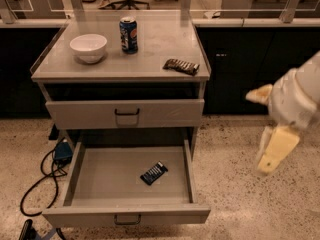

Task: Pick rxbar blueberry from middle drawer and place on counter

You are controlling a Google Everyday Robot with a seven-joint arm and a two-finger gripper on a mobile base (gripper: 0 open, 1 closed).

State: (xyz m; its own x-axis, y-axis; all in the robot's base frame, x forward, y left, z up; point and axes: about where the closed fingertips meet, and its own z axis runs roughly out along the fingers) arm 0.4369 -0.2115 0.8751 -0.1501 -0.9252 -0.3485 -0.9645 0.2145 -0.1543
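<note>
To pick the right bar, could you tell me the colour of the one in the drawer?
Dark navy wrapper, pale bands; camera view. Gripper hangs right of it.

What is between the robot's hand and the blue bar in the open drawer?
In the camera view, only speckled floor and the right wall of the middle drawer lie between the gripper, out to the right, and the rxbar blueberry.

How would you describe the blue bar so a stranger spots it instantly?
Left of the gripper stands a grey cabinet with its middle drawer pulled open. On its floor lies the navy-wrapped rxbar blueberry, unlike the brown ridged bar on the counter.
</note>
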